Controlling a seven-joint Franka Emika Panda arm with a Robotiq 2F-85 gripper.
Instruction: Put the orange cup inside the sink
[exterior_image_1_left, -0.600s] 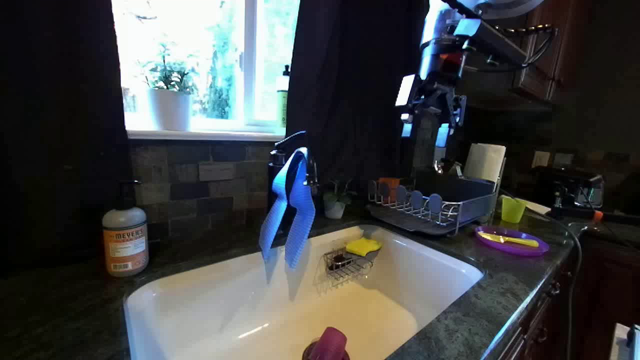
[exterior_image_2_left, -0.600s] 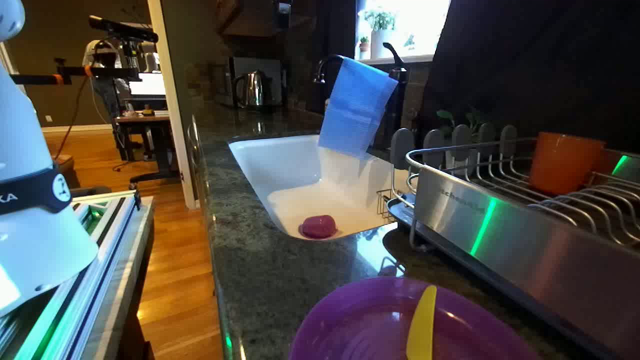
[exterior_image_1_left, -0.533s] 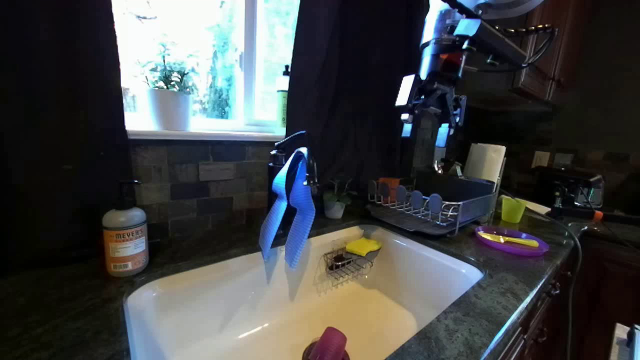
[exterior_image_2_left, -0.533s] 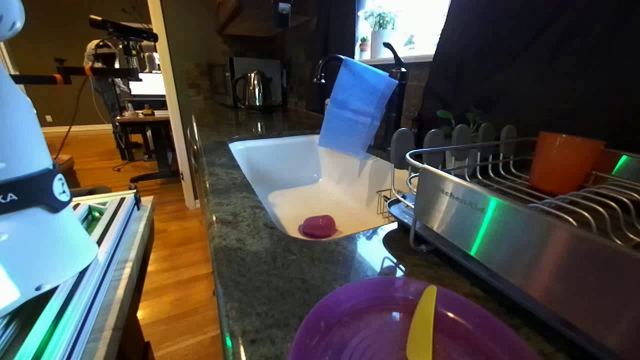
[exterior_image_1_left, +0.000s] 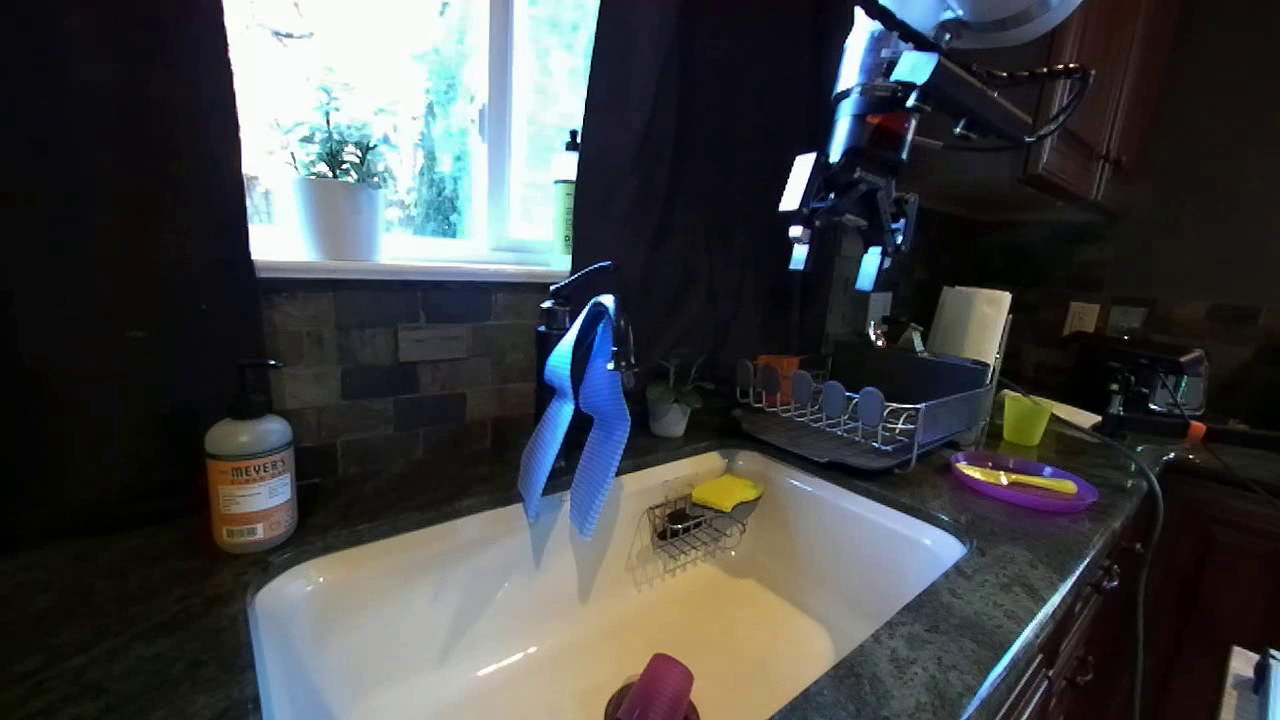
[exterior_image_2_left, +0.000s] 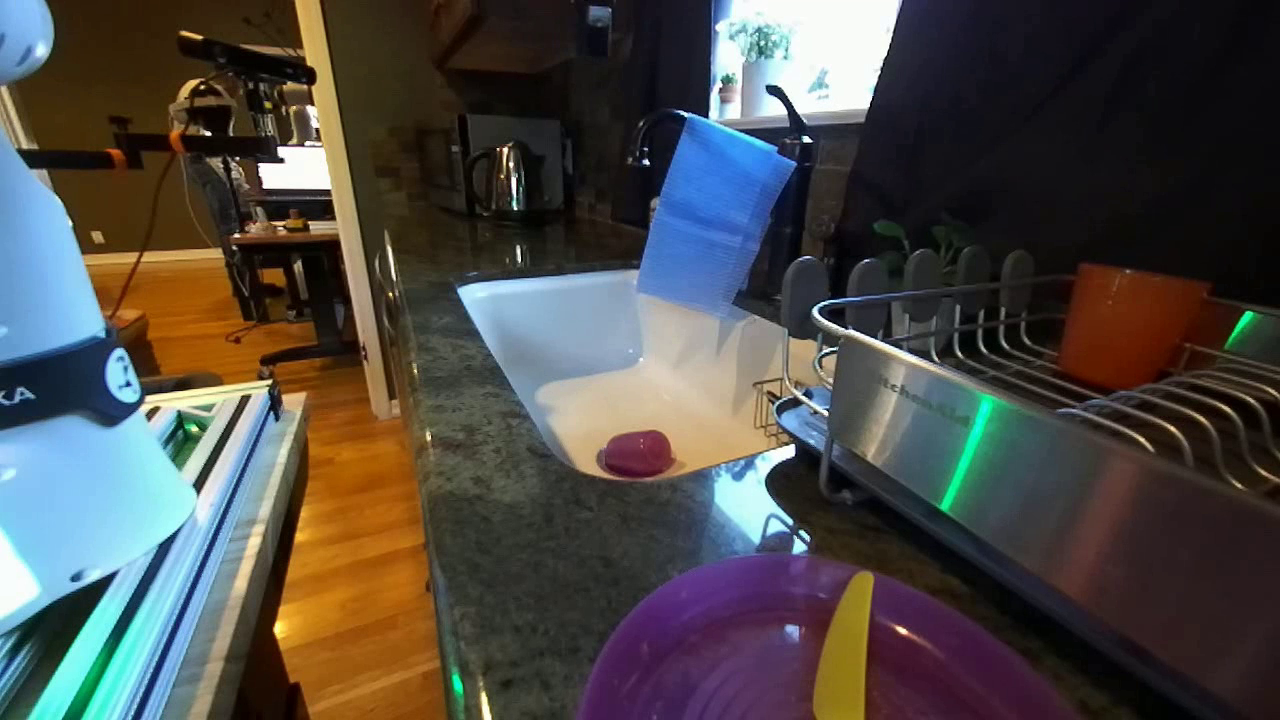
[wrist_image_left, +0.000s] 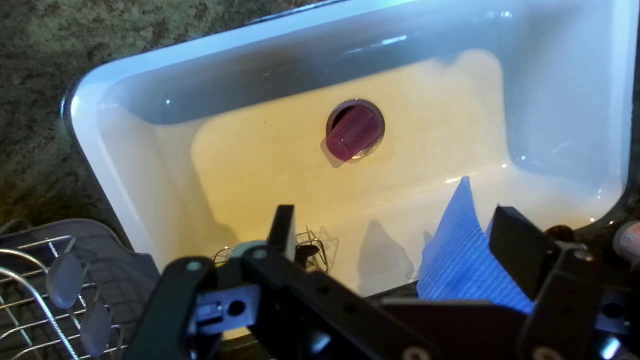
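The orange cup (exterior_image_2_left: 1130, 325) stands upright in the dish rack in an exterior view. It also shows in an exterior view (exterior_image_1_left: 776, 371), partly hidden behind the rack's tines. It is out of the wrist view. The white sink (exterior_image_1_left: 400, 610) is set in the dark counter and also shows in an exterior view (exterior_image_2_left: 570, 315) and in the wrist view (wrist_image_left: 260, 160). My gripper (exterior_image_1_left: 834, 262) is open and empty, high above the counter, above the level of the rack. In the wrist view my gripper (wrist_image_left: 395, 220) has wide-apart fingers pointing down over the sink.
The dish rack (exterior_image_2_left: 940, 430) stands beside the sink. A blue cloth (exterior_image_2_left: 715, 215) hangs over the faucet. A purple cup (wrist_image_left: 354, 132) lies over the drain. A wire basket with a yellow sponge (exterior_image_1_left: 727, 492), a purple plate (exterior_image_1_left: 1020, 493) and a yellow-green cup (exterior_image_1_left: 1026, 418) are nearby.
In an exterior view my gripper has moved slightly to the left, and the arm above it sits a little lower. The cup, rack and sink have not moved.
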